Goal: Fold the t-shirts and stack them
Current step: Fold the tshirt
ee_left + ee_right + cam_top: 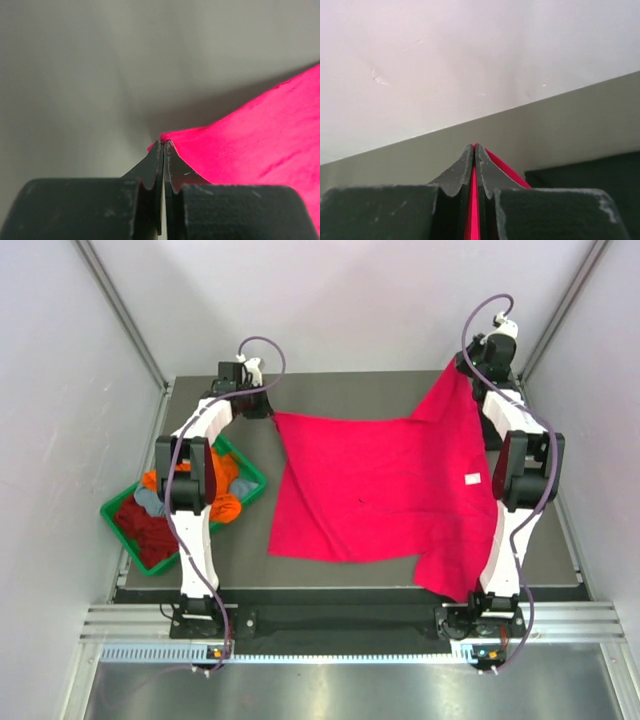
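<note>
A bright pink-red t-shirt point(380, 490) lies spread over the middle of the dark table, its near right corner reaching the front edge. My left gripper point(270, 410) is shut on the shirt's far left corner, low over the table. In the left wrist view the left gripper point(164, 143) pinches the pink cloth point(260, 145) at its tips. My right gripper point(463, 368) is shut on the far right corner and holds it raised. The right wrist view shows the right gripper point(474, 146) with the pink cloth point(473, 215) between its fingers. Orange point(222, 485), dark red point(145, 530) and grey-blue point(150, 502) shirts lie bunched at the left.
A green plastic tray point(107, 510) at the table's left edge holds the bunched shirts, partly behind my left arm point(190, 490). My right arm point(520, 480) stands along the table's right side. Pale walls enclose the table on three sides.
</note>
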{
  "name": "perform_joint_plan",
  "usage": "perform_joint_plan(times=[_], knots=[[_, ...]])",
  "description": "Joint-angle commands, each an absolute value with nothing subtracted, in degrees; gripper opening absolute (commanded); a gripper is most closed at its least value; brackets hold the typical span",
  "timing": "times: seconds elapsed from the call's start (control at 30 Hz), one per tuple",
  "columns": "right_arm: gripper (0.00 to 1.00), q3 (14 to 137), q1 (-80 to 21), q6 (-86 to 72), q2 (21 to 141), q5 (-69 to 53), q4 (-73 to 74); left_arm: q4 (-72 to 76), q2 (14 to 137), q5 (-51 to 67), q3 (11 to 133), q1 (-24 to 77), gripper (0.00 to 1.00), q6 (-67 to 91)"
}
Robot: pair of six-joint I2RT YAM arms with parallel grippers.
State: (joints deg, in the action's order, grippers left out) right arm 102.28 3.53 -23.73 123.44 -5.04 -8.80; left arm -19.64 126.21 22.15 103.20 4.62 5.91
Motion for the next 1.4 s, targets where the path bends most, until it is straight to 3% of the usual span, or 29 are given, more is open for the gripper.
perform_joint_plan(times=[0.0, 0.37, 0.53, 0.77, 0.97, 1.37], knots=[[0.0, 111.43, 5.36, -28.56, 126.46, -10.1, -9.06, -21.51, 129.89, 26.28, 111.96, 4.31, 0.0, 2.2], [0.0, 114.78, 6.94, -28.3, 129.72, -9.15, -9.49, -18.99, 134.29, 25.31, 118.47, 3.96, 0.0, -0.27], [0.0, 109.6, 6.94, -28.3, 126.74, -4.05, -13.53, -15.13, 136.75, 27.68, 120.14, 3.96, 0.0, 2.37], [0.0, 113.2, 7.47, -27.25, 127.09, -5.97, -6.52, -18.8, 140.1, 27.69, 124.45, 3.96, 0.0, 0.45], [0.0, 106.18, 9.75, -28.65, 120.59, -4.92, -4.31, -19.26, 133.25, 20.93, 116.65, 3.96, 0.0, -9.82], [0.0, 89.22, 11.51, -32.6, 104.6, -8.79, 2.62, -29.0, 128.24, 23.12, 112.06, 4.04, 0.0, -23.02]])
